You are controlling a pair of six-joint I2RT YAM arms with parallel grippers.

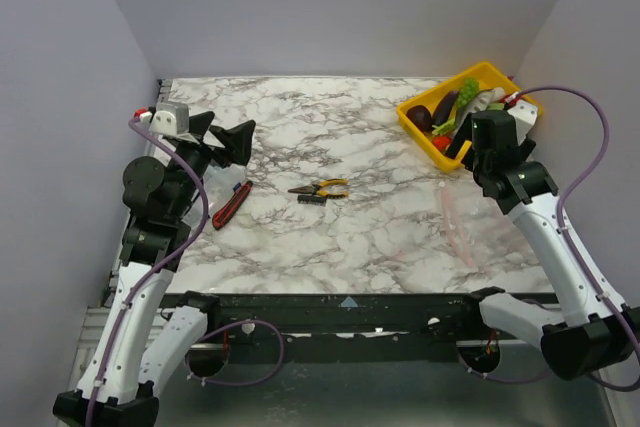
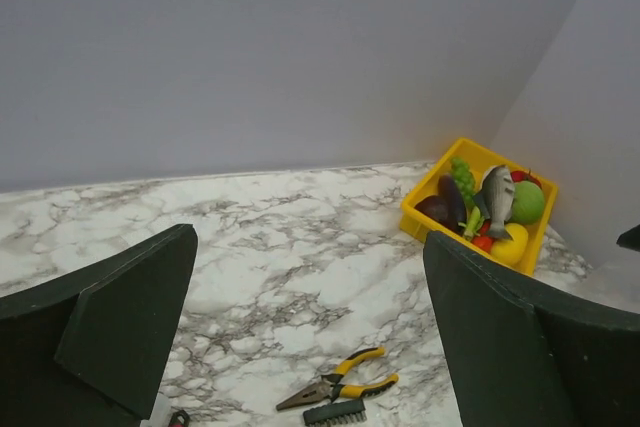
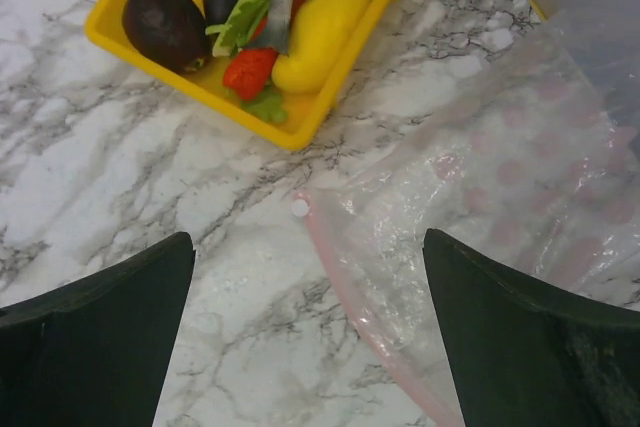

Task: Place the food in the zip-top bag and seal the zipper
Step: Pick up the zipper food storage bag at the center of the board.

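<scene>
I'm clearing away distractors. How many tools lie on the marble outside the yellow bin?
3: yellow-handled pliers mid-table, a small black bit strip just beside them, and a red-and-black tool by the left arm, which may hide others.

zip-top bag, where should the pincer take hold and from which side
Grip the pink zipper strip near its end by the yellow tray, coming straight down from above with the right pincer. The zip-top bag lies flat and floppy on the table, so that likely firmer edge, facing open tabletop, probably gives the best pinch.
</scene>
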